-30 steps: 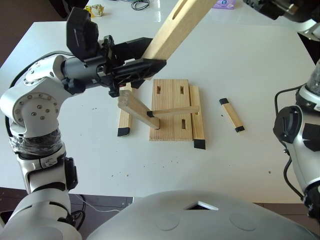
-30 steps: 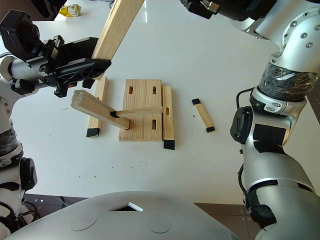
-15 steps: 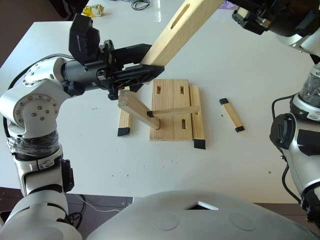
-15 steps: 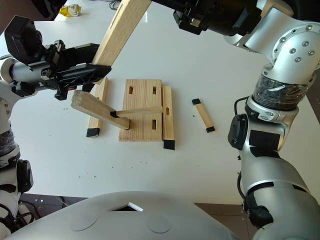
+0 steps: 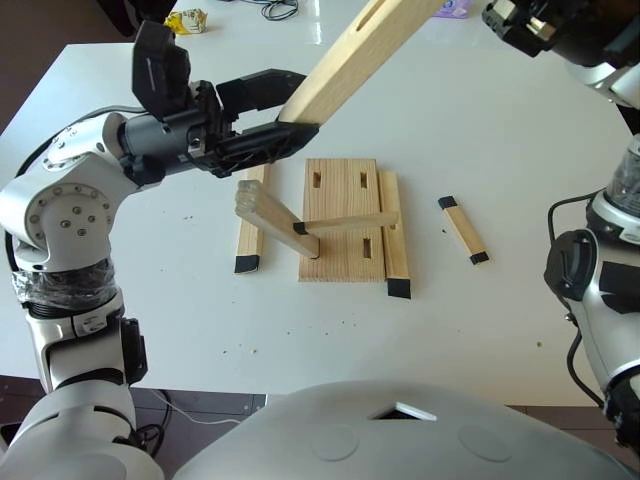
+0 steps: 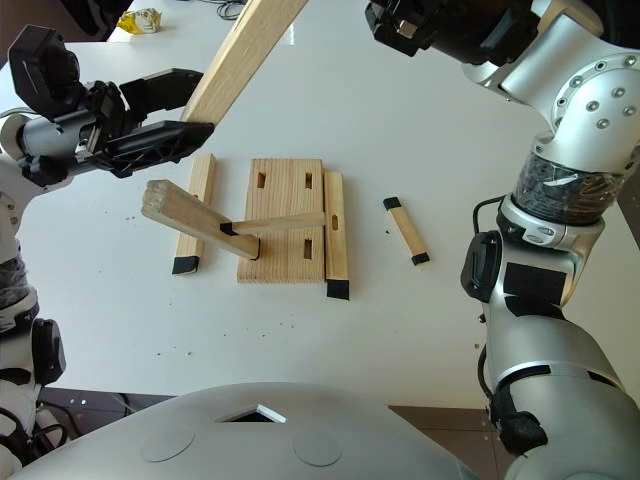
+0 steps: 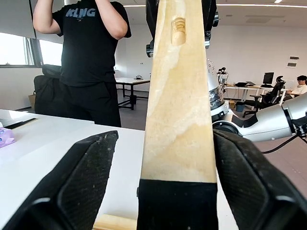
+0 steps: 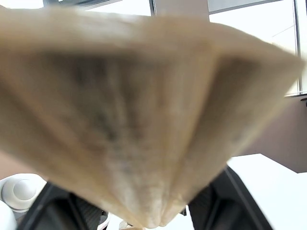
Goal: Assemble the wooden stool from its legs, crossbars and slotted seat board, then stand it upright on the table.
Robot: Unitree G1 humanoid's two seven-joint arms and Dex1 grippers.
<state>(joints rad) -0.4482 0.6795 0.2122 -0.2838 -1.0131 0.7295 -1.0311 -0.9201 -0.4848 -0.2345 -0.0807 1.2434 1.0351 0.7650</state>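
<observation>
Lying flat on the white desk (image 5: 520, 330), the slotted seat board (image 5: 342, 195) carries a tilted leg (image 5: 275, 220) set in its near left slot and leaning out to the left. A thin crossbar (image 5: 350, 221) runs from that leg's black band across the board. A second leg (image 5: 248, 245) lies just left of the board, partly under the tilted one. A third leg (image 5: 394, 250) lies touching the board's right edge, black tip nearest. A short crossbar (image 5: 463, 230) with black ends lies apart to the right. Farther back, above the board, the left hand (image 5: 300, 105) has its fingers spread either side of the black lower end of a long leg (image 5: 350, 55), with a gap showing on one side. That leg slants up and away to the right hand (image 7: 181, 12), which is clamped on its far end.
</observation>
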